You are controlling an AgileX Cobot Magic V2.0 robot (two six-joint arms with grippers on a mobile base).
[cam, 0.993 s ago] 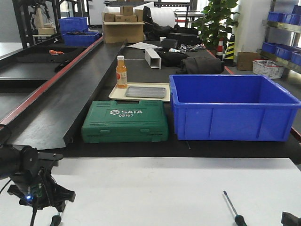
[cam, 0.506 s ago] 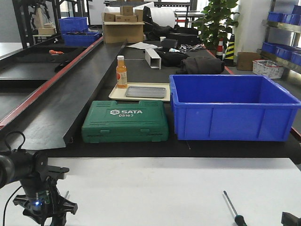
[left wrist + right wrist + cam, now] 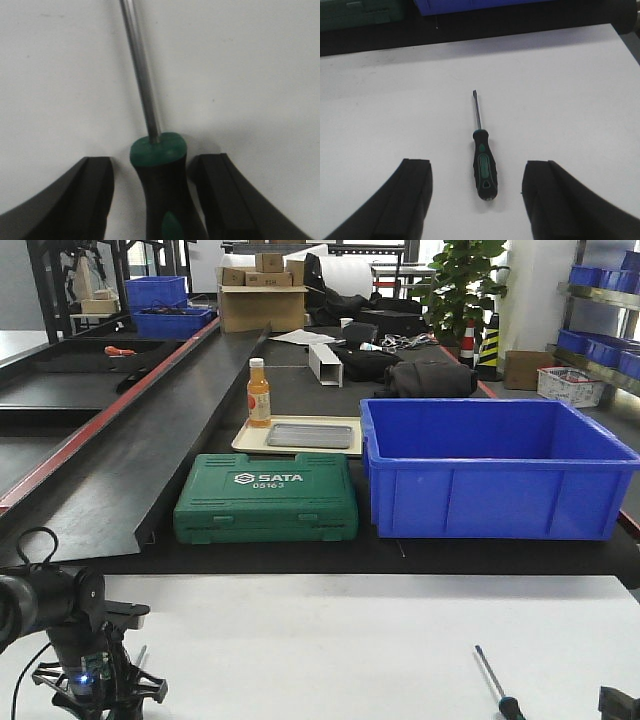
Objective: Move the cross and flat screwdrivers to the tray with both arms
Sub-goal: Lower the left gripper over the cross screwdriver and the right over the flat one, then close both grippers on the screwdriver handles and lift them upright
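Two screwdrivers are lying on the white table (image 3: 330, 640) in front of me, one to each arm, and neither is sitting in the tray (image 3: 309, 436), which is resting well back on a cream board beyond the table's far edge. The left-hand screwdriver (image 3: 161, 195) is lying flat with its steel shaft pointing away from the arm. The left gripper (image 3: 152, 172) is standing low over it, parted, with its two black fingers (image 3: 92, 187) flanking the black-and-green handle. A sliver of table is showing on one side, and the other finger is sitting just beside the handle (whether it is actually touching, I cannot tell). From the front, that gripper (image 3: 95, 690) is crouching at the near left corner of the table. The right-hand screwdriver (image 3: 482, 162) is lying well apart from the first, towards the right, tip pointing away and handle nearest the arm. The right gripper (image 3: 477, 165) is hanging spread wide with nothing in its grasp, its two fingers (image 3: 550, 197) framing the handle with plenty of table showing on both sides. Between table and tray, one green SATA case (image 3: 266, 498) and one big blue bin (image 3: 495, 470) are sitting side by side, and one orange bottle (image 3: 259, 393) is standing upright just left of the tray.
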